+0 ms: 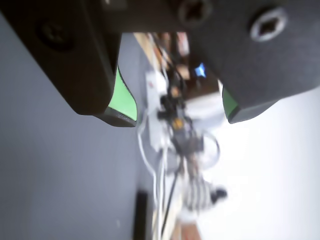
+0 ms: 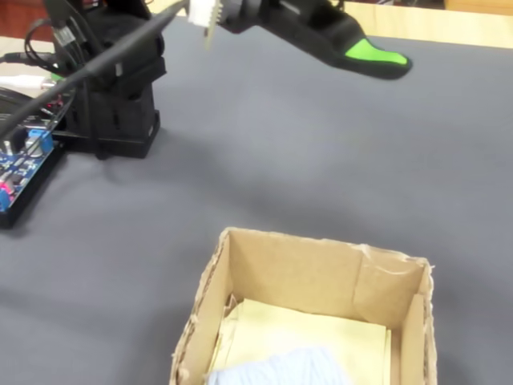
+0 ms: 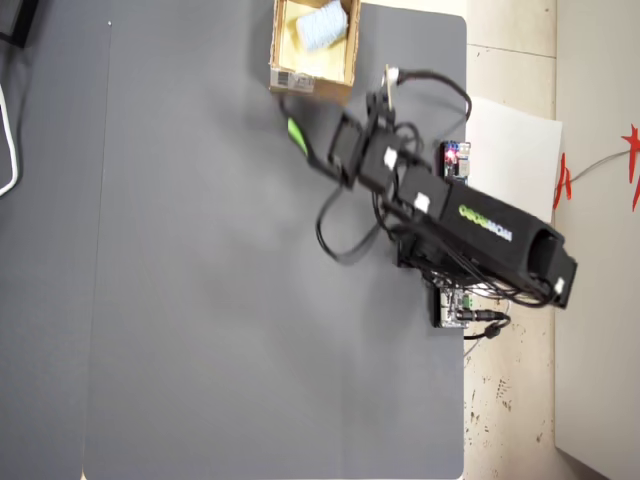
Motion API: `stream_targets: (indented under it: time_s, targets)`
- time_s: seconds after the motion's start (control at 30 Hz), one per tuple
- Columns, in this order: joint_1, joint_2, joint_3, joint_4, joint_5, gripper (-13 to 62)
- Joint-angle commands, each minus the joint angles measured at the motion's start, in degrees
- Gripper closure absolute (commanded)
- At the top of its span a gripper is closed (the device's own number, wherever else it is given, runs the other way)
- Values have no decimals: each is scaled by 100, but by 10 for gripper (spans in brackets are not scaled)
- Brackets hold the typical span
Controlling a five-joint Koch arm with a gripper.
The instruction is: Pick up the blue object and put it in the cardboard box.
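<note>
in the wrist view your end effector [image 1: 180, 117] has its green-padded jaws spread apart with nothing between them. in the overhead view it hovers over the grey worktop [image 3: 200, 300], just below the cardboard box [image 3: 285, 55]. the blue object [image 3: 322, 27] lies inside that box, apart from the end effector.

the blue object [image 2: 280, 369] lies inside the cardboard box [image 2: 309, 273]; the end effector [image 2: 385, 62] hangs above the mat, empty.
</note>
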Motion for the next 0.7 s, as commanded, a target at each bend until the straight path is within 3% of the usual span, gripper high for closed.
stream_targets:
  time_s: [0.0, 0.3, 0.67]
  targets:
    - [-483, 457, 79, -1178, 668, 152]
    - [-1512, 914, 1538, -2013, 993, 148]
    - [-1652, 923, 3577, -3182, 958, 152]
